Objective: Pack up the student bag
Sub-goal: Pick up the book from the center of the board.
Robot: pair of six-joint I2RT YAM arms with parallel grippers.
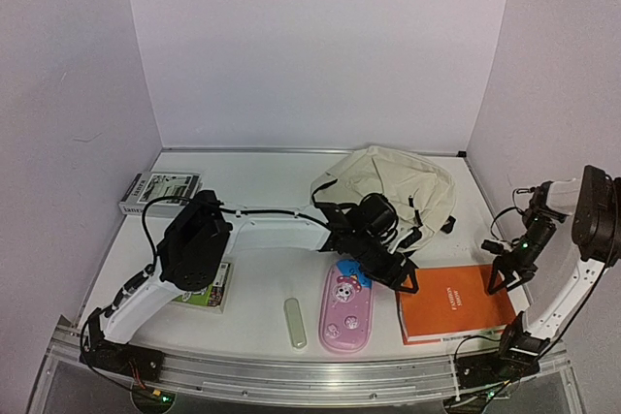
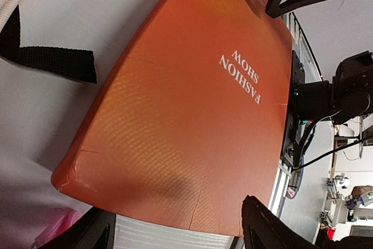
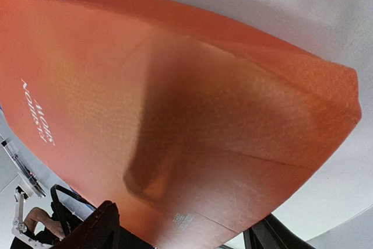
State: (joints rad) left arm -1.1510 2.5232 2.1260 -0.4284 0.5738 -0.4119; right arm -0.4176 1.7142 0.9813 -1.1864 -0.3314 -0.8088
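An orange book (image 1: 456, 302) lettered "FASHION SHOW" in white capitals lies flat. The left gripper (image 1: 404, 278) is at its far left corner, fingers parted astride the edge. The right gripper (image 1: 501, 280) is at its right edge, likewise spread. The cream student bag (image 1: 398, 186) lies just behind the book, and a pink cartoon pencil case (image 1: 347, 305) just left of it.

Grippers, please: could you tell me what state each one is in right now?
Left gripper: open, astride the orange book's edge.
Right gripper: open, astride the orange book's opposite edge.
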